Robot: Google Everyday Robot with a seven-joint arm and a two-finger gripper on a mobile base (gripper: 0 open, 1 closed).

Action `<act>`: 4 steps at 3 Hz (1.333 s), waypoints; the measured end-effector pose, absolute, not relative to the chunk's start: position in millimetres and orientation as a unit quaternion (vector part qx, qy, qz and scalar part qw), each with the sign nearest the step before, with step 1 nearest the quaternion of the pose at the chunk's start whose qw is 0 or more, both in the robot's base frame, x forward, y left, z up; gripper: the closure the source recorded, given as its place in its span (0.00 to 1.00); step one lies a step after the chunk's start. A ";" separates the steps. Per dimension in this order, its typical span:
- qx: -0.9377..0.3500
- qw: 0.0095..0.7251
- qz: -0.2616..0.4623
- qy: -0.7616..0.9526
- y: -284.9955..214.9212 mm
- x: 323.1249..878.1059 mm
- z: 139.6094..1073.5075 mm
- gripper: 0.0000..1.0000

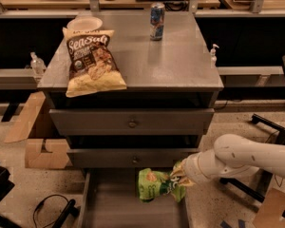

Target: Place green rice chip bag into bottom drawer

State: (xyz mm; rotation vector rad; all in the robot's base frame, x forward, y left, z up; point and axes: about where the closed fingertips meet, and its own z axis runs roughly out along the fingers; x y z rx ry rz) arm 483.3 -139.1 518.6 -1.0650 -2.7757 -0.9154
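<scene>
Pincer (178, 176) is clamping the green rice chip bag (153, 185) by its right end, bag hanging over the open bottom drawer (118, 209), below the front edge of the worktop (180, 65), right of centre.

The green rice chip bag (154, 185), small, shiny and crumpled, with pale lettering, hung tilted above the back right part of the bottom drawer (118, 212). The gripper (179, 177) pinched the bag's right edge from the right. The drawer stood pulled out, a shallow grey tray with a flat floor.
</scene>
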 end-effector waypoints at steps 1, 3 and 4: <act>-0.350 0.029 -0.292 -0.889 -137.3 478.7 495.4 1.00; -0.369 0.054 -0.295 -0.880 -126.2 480.4 462.1 1.00; -0.432 0.071 -0.314 -0.843 -115.7 494.3 406.6 1.00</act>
